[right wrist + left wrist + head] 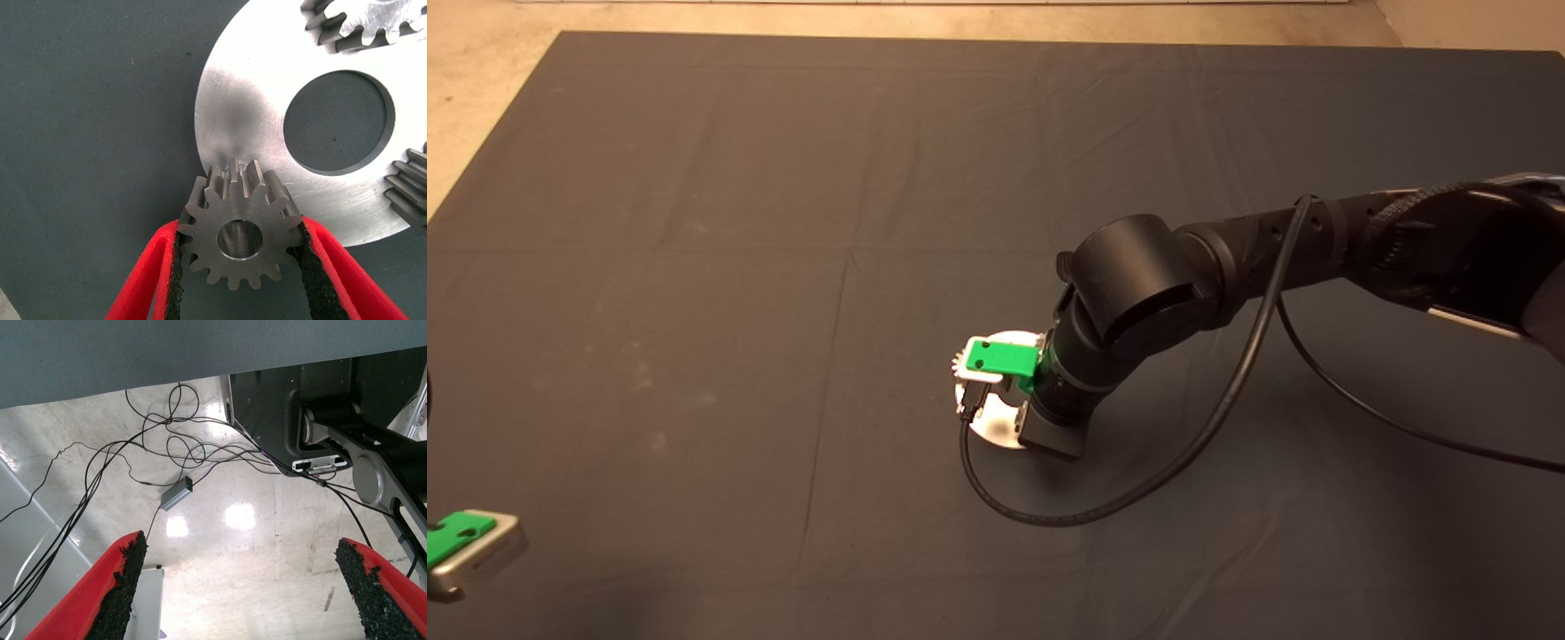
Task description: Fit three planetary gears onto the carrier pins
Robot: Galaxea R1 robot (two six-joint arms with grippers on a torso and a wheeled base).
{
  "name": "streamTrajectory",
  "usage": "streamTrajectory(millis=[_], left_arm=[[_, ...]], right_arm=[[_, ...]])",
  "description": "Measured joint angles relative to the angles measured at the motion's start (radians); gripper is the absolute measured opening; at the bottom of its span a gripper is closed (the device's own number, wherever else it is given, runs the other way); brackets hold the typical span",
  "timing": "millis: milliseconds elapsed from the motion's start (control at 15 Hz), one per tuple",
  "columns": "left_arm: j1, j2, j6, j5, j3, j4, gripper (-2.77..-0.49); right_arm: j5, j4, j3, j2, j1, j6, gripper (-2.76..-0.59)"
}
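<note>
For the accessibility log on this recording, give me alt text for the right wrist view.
The right gripper has its red fingers shut on a small metal planetary gear at the edge of the flat round carrier plate. Two more gears sit near the plate's rim beyond its large centre hole, over the dark mat.

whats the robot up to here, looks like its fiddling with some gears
The right gripper is shut on a planetary gear at the edge of the round carrier plate. Only the dark bore shows in the gear's centre hole, but it seems to be on or just over a pin. Two more gears already sit on the plate around its large centre hole. The left gripper waits open at the mat's lower left edge.
</note>
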Motion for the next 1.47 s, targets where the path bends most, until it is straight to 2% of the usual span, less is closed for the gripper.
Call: streamTrajectory(millis=[1467], left_arm=[[0.000,-0.001,0.003,0.000,0.000,0.000,-1.24]], right_arm=[[-0.001,0.000,0.006,-0.003,0.000,-0.003,-2.31]])
